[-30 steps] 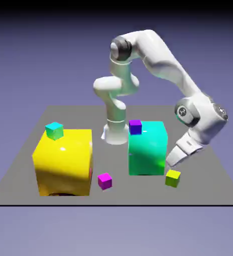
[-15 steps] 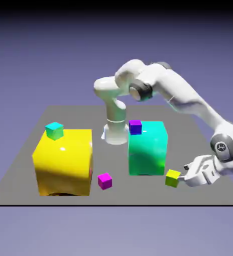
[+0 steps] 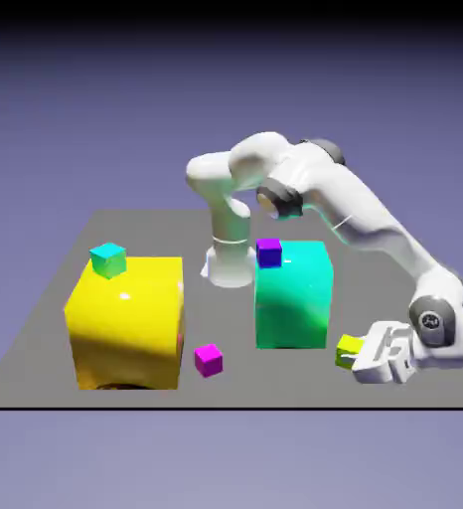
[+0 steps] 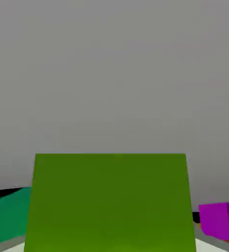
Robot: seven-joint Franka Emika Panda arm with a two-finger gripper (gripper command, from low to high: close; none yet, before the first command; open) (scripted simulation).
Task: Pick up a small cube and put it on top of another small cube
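The small lime cube (image 3: 348,345) sits low by the table in front of the big teal block (image 3: 293,294), toward the exterior view's right. My gripper (image 3: 356,354) lies nearly level beside it and is shut on it. In the hand view the lime cube (image 4: 111,202) fills the bottom middle and hides both fingertips. The other small cube (image 3: 107,259), teal-cyan, rests on the top back corner of the big yellow block (image 3: 126,320), far off toward the exterior view's left.
A tiny purple cube (image 3: 268,252) sits on top of the big teal block. A tiny magenta cube (image 3: 209,359) lies on the table (image 3: 37,338) between the two big blocks; the magenta cube (image 4: 219,220) and the teal block (image 4: 8,214) also flank the hand view.
The hand dropped from above the lime cube to table height, turned sideways, and closed on it. The cube shifted slightly toward the exterior view's right.
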